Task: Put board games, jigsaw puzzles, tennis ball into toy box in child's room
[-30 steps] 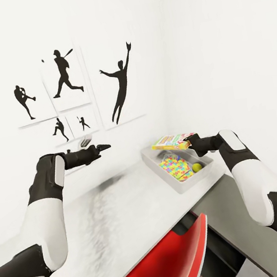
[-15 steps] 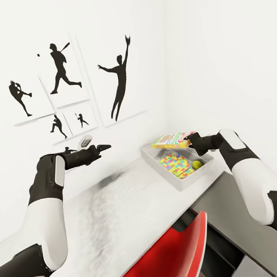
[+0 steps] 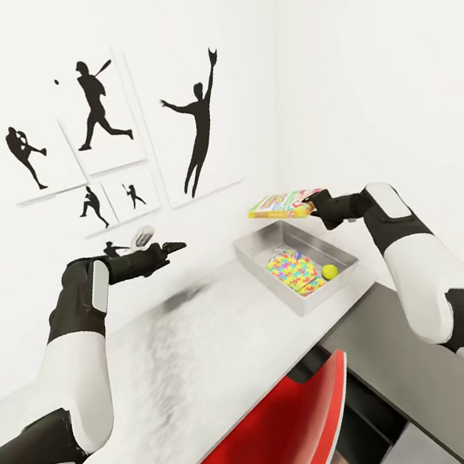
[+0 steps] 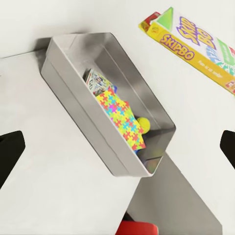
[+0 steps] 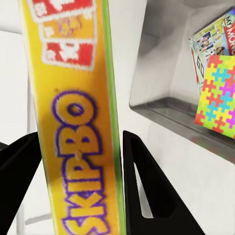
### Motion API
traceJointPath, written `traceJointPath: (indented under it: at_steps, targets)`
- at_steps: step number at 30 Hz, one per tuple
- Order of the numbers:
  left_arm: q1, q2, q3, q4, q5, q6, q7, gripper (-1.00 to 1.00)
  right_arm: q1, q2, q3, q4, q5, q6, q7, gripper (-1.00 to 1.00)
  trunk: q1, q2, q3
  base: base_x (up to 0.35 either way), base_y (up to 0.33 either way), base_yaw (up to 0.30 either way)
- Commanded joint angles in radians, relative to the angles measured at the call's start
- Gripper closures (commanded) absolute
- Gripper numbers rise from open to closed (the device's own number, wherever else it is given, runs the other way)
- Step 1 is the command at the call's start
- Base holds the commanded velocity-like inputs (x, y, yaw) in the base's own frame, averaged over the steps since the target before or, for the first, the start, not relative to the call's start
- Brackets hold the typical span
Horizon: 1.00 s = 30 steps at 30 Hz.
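- Skip-Bo board game (image 3: 283, 205) hangs clamped in my right gripper (image 3: 317, 206) in the head view, held roughly level in the air above the far end of the toy box (image 3: 264, 245), not touching it. That pale grey tray sits at the far right of the pale grey table (image 3: 208, 357), near the room's corner. Inside it lie a jigsaw puzzle (image 3: 293, 269) and, just right of the puzzle, a tennis ball (image 3: 330, 271). My left gripper (image 3: 173, 247) hovers over the table's far left, well apart from the box, holding nothing. A red chair (image 3: 285, 434) stands at the near edge, and baseball silhouettes (image 3: 101, 106) hang on the far wall.
- Left wrist view: my two fingertips (image 4: 11, 147) stand wide apart and empty. Between them the toy box shows the puzzle, the ball and another printed box (image 4: 96, 82) beneath the puzzle.
- Right wrist view: my fingers (image 5: 147, 186) press on both faces of the yellow game, with the toy box beyond.
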Motion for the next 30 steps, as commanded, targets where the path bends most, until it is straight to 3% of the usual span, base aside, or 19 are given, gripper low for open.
traceJointPath:
  at_steps: [1, 18, 25, 30]
  targets:
    - [-0.001, 0.0, 0.002, 0.0, 0.006, 0.008, 0.001, -1.0, -0.002, 0.001, -0.002, -0.001, -0.008, 0.001, -0.009, 1.0, 0.001, -0.002, -0.004, 0.0, 0.0, 0.0]
    - [-0.001, 0.0, 0.002, -0.001, 0.007, 0.008, 0.001, -1.0, -0.01, 0.008, 0.0, -0.001, -0.008, -0.033, -0.009, 1.0, 0.001, -0.002, -0.032, 0.0, 0.0, 0.0]
    - [-0.001, 0.0, 0.002, -0.002, 0.007, 0.008, 0.001, -1.0, -0.01, 0.008, 0.062, 0.0, -0.008, -0.094, -0.009, 1.0, 0.001, -0.002, -0.043, 0.0, 0.0, 0.0]
    - [-0.001, 0.0, 0.002, -0.002, 0.007, 0.008, 0.001, -1.0, -0.01, 0.009, 0.077, 0.001, -0.008, -0.126, -0.009, 1.0, 0.001, -0.002, -0.051, 0.0, 0.0, 0.0]
